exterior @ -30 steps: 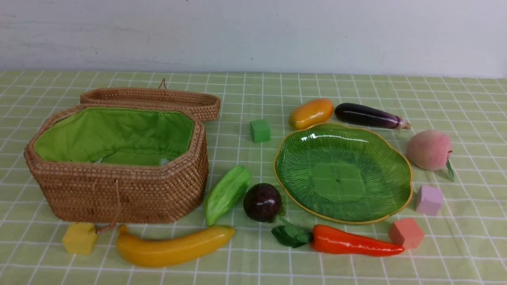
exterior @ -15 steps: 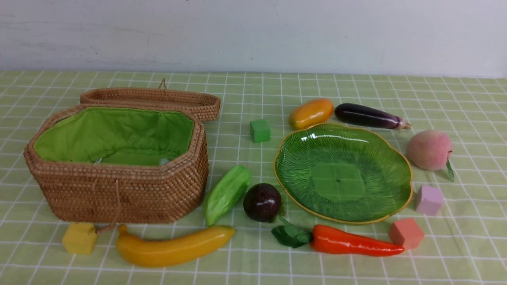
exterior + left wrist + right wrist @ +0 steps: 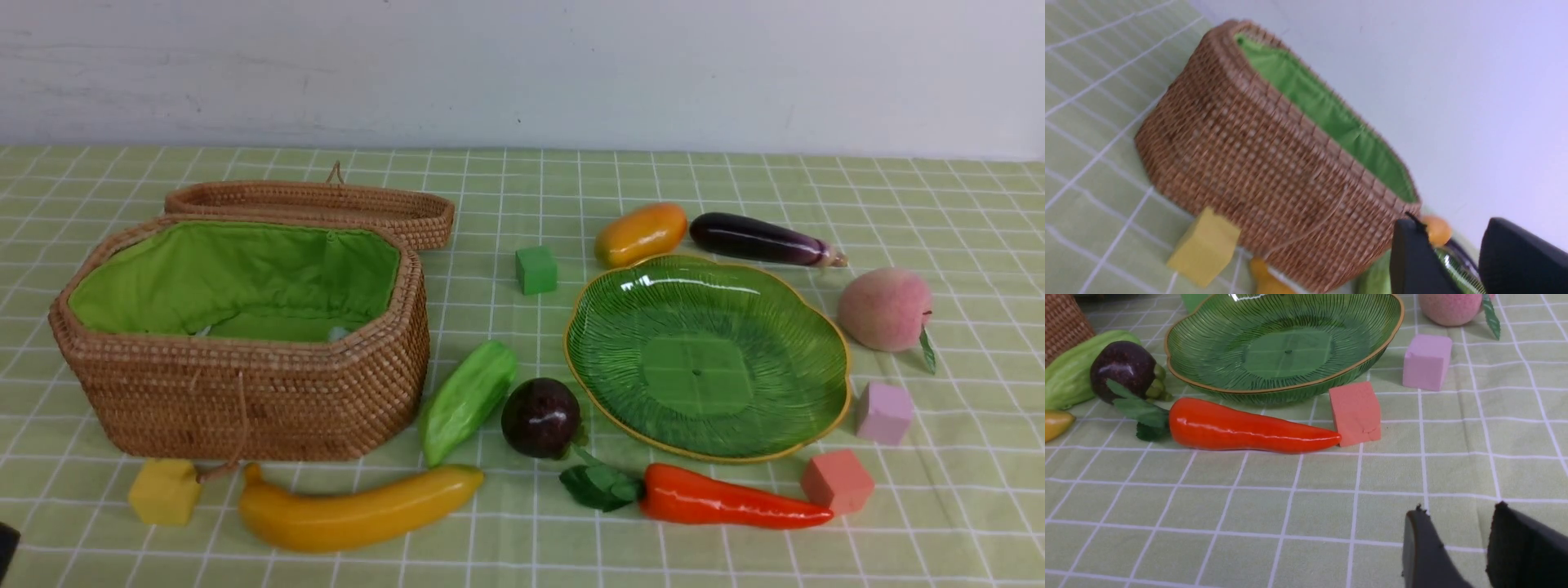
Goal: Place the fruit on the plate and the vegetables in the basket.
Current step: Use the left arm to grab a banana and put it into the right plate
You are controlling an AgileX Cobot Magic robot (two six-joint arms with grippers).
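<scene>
Fingers [image 3: 1412, 261] of the left gripper [image 3: 1453, 228] stand partly apart, empty, near the basket [image 3: 1257, 163], a yellow cube [image 3: 1204, 245] beside its wall. The right gripper [image 3: 1457, 514], likewise parted and empty, faces the carrot [image 3: 1249, 428], salmon cube [image 3: 1355, 412] beside its tip, plate [image 3: 1298, 394] behind. From the front, gourd [image 3: 465, 400] and mangosteen [image 3: 540, 416] lie between basket and plate.

A table in pale-green checked cloth [image 3: 735, 188] carries a brown wicker basket [image 3: 245, 400], its woven lid [image 3: 310, 204], a ribbed green glass plate [image 3: 706, 359], scattered toy fruit [image 3: 359, 510] and vegetables [image 3: 727, 500], and four small coloured cubes [image 3: 536, 269].
</scene>
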